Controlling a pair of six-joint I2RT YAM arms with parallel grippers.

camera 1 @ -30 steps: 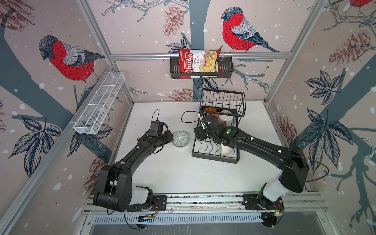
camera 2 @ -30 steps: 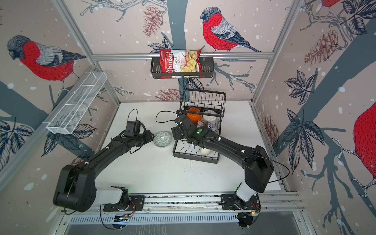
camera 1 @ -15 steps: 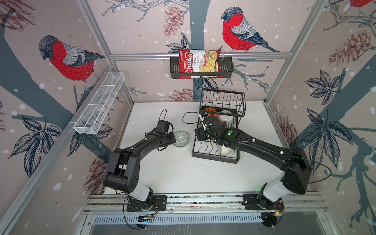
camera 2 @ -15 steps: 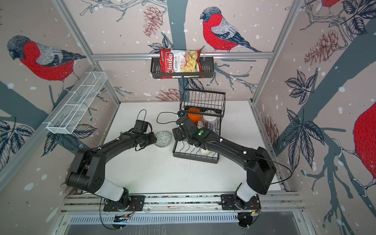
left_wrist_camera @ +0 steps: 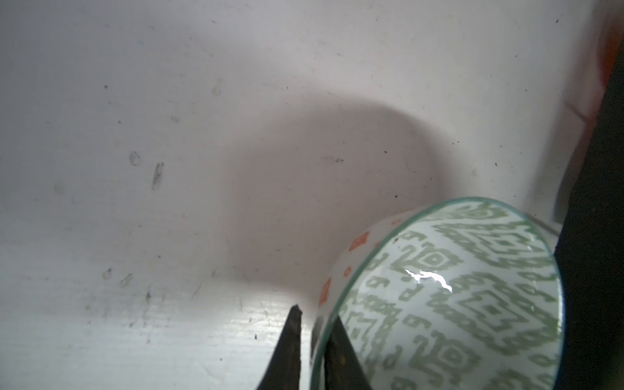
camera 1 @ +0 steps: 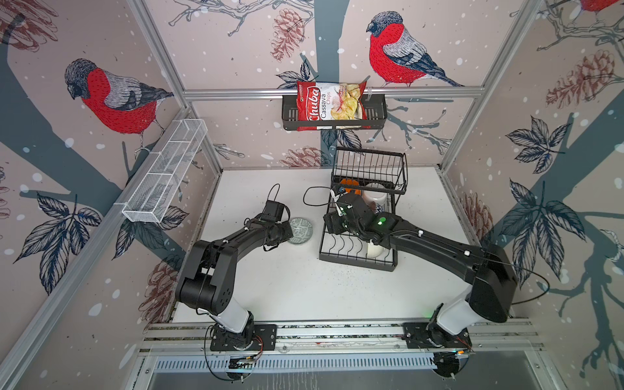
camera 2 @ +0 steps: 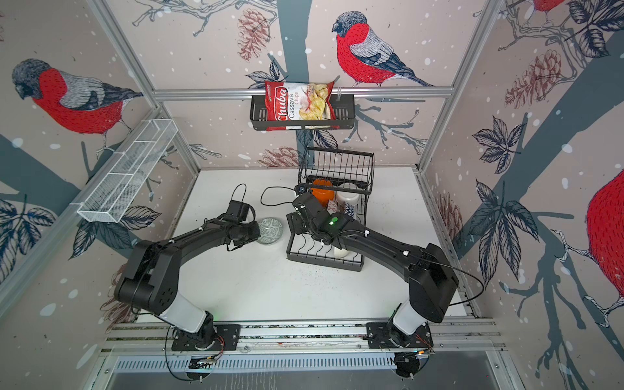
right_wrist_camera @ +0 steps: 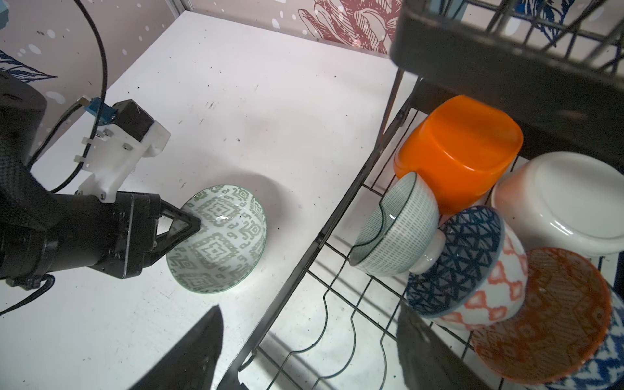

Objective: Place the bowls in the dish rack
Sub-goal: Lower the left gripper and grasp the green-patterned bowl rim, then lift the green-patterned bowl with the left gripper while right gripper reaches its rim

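Okay, my left end effector (right_wrist_camera: 197,224) pinches the rim of the green-patterned bowl (right_wrist_camera: 219,239) on the table (right_wrist_camera: 236,101), beside the dish rack (camera 1: 356,263); right end effector (right_wrist_camera: 309,310) spread wide. Its orange outer diamonds (left_wrist_camera: 358,241) show only in left wrist view.

We see two matte black jointed arms, the left arm (camera 1: 233,243) and the right arm (camera 1: 439,244), each rising from a white cylindrical base segment (camera 1: 233,315) on a black mounting plate (camera 1: 266,337) at the near edge. Small round holes dot the left shoulder housing (camera 1: 212,293). A green light (camera 1: 382,221) glows on the right arm, white cable ties (camera 1: 420,233) band it, and a thin black cable (camera 1: 537,287) loops from its shoulder. The left wrist carries a black camera box (right_wrist_camera: 135,118) on a white screwed bracket (right_wrist_camera: 114,162) with a blue plug (right_wrist_camera: 101,111). The left gripper (right_wrist_camera: 198,225) ends in black hollow triangular fingers (right_wrist_camera: 189,221).
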